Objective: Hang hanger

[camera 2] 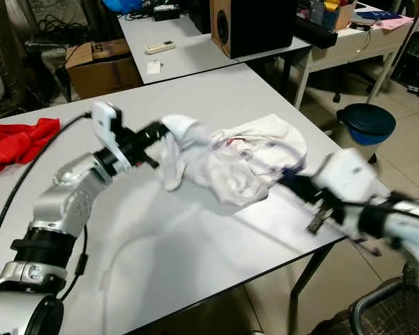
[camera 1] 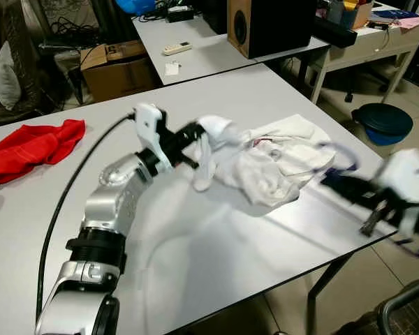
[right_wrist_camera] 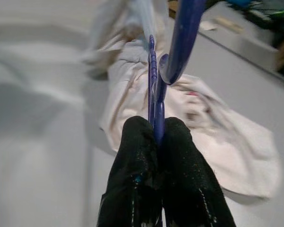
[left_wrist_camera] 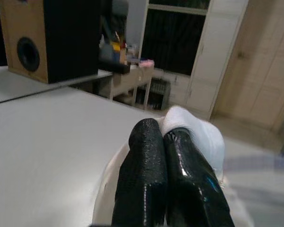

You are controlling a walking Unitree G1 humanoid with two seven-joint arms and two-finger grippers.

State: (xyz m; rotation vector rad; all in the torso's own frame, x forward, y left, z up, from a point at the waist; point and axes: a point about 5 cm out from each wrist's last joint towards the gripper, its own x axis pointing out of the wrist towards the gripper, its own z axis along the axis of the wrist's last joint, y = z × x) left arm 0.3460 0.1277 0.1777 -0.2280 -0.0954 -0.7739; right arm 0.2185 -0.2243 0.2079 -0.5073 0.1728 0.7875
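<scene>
Lying crumpled near the right edge of the pale grey desk [camera 1: 195, 237]: a white cloth garment [camera 1: 272, 167], with a thin blue plastic hanger [right_wrist_camera: 173, 52] held above it. Reaching in from the left, the left gripper [camera 1: 195, 136], black fingers [left_wrist_camera: 165, 184] pressed together on a raised fold of the white garment. Coming in blurred from the right edge of the desk, the right gripper [right_wrist_camera: 156, 137], fingers [right_wrist_camera: 189, 175] pinching the blue hanger's stem just below its hook. Sitting well apart at the desk's far left: a bunched red cloth [camera 1: 31, 146].
</scene>
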